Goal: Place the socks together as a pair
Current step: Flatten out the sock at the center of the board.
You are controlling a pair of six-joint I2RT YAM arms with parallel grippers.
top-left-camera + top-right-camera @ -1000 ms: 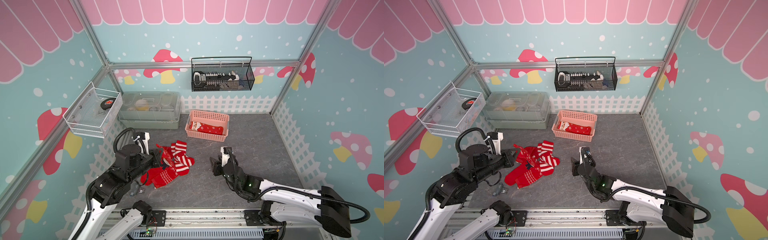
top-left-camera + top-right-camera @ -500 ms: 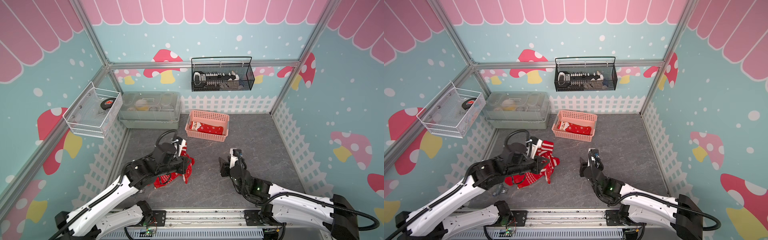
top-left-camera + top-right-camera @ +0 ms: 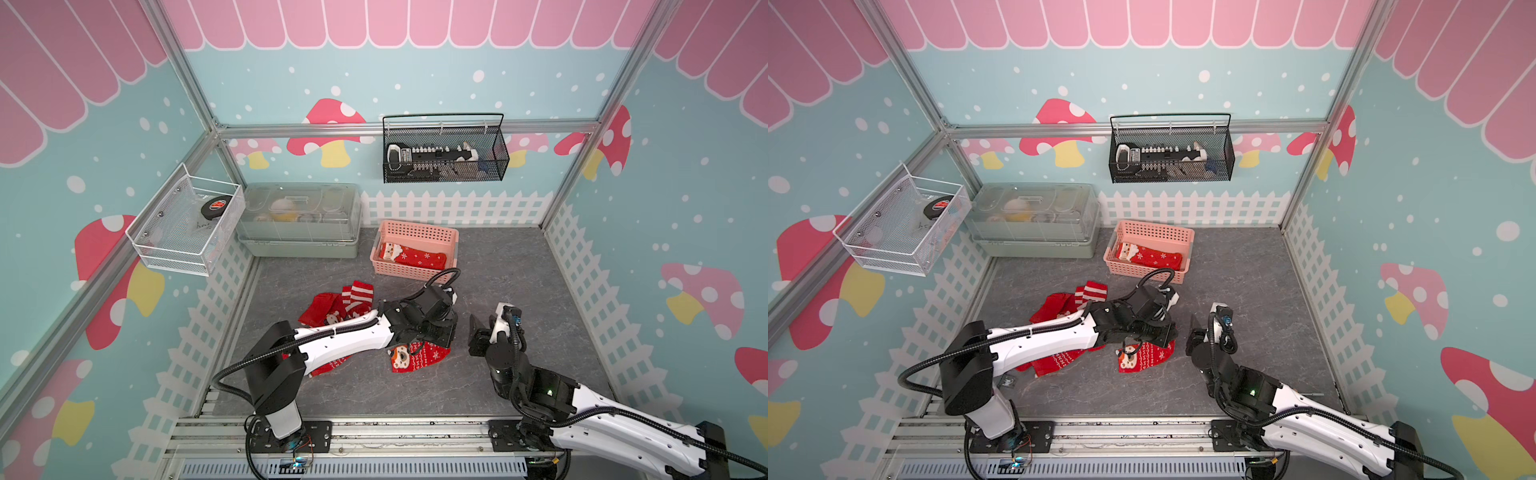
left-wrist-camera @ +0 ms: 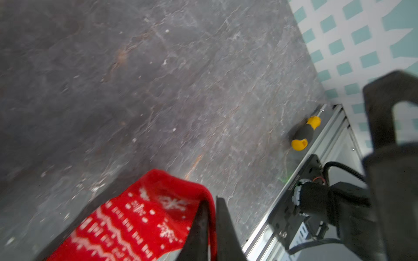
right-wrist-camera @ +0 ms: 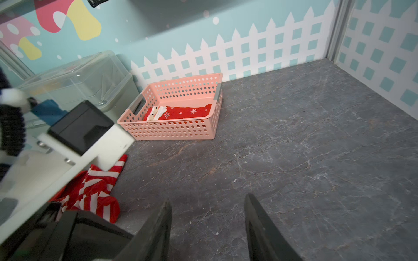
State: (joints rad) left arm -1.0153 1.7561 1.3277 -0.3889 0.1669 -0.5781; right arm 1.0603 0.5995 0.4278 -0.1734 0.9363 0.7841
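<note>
Red snowflake sock (image 3: 422,358) half hidden under left end effector (image 4: 211,200); grip unclear.

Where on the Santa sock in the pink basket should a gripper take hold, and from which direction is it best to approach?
Probably the red middle of the Santa sock, coming straight down from above with the jaws across its short width. It lies flat on the floor of the pink basket, close along its near wall, so the walls block any sideways approach.

One sock (image 3: 415,258) in the basket (image 3: 417,230), sock heap (image 3: 322,309) before it
</note>
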